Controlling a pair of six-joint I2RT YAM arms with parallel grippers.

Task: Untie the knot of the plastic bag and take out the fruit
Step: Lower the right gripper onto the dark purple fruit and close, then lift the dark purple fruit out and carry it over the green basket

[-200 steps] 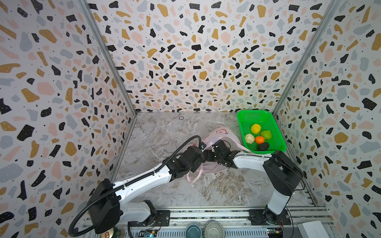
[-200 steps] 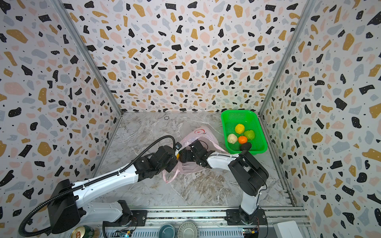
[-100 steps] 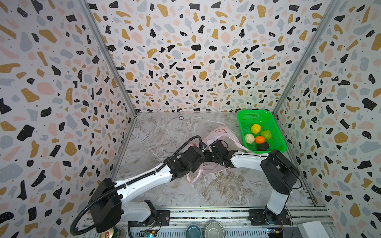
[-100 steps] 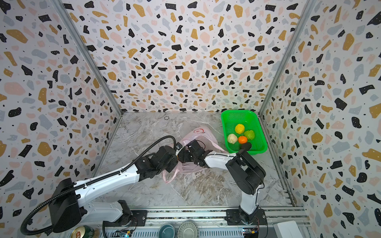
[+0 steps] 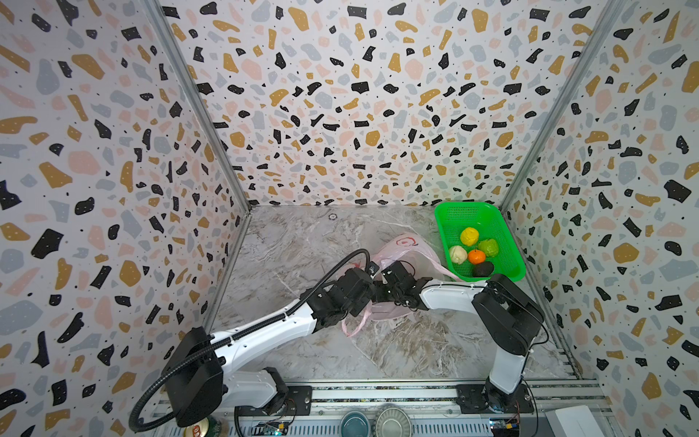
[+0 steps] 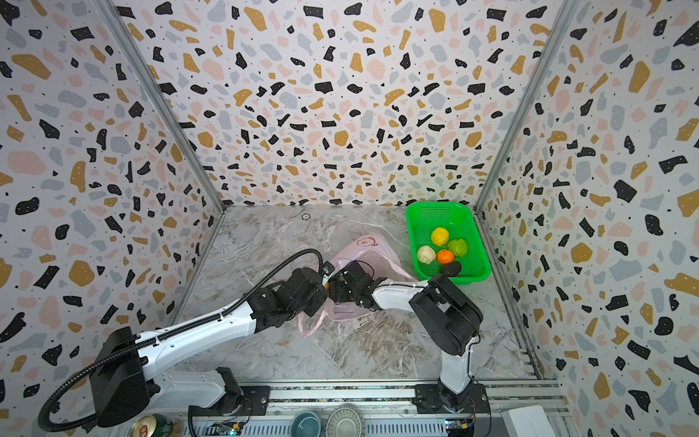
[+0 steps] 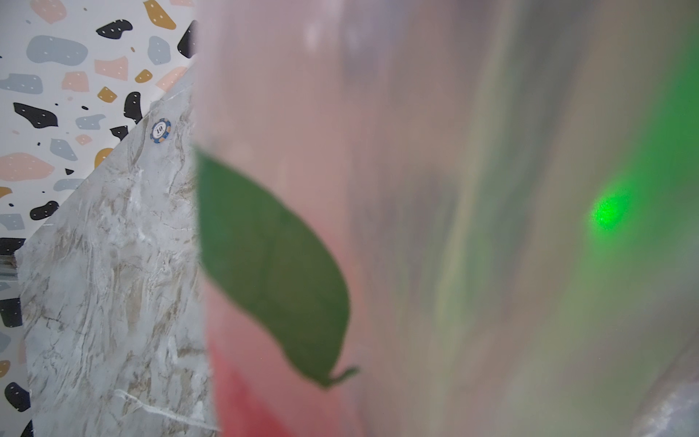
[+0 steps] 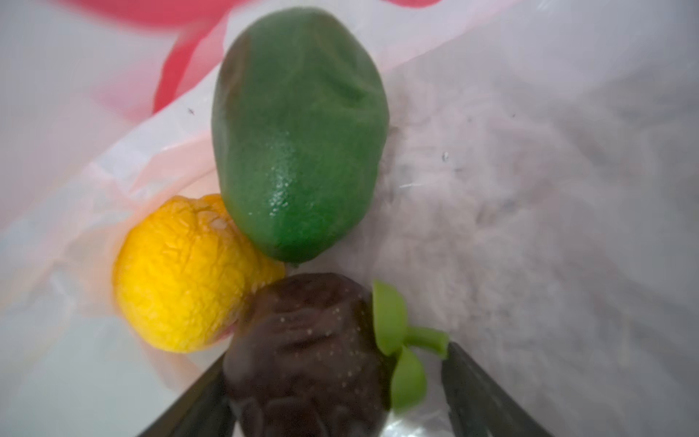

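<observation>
Evidently emptying is in hand: inside the plastic bag (image 5: pixel 406 251), held open by the clamped left pincer (image 5: pixel 368 282), the right pincer (image 8: pixel 336 359) is spread around a blackish-brown fruit (image 8: pixel 299 340) (not yet gripped); closing, then lifting, is needed.

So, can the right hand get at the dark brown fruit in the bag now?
Probably yes: the right hand is inside the bag, fingers open on either side of the dark brown fruit. The green fruit and yellow fruit lie beyond it.
</observation>
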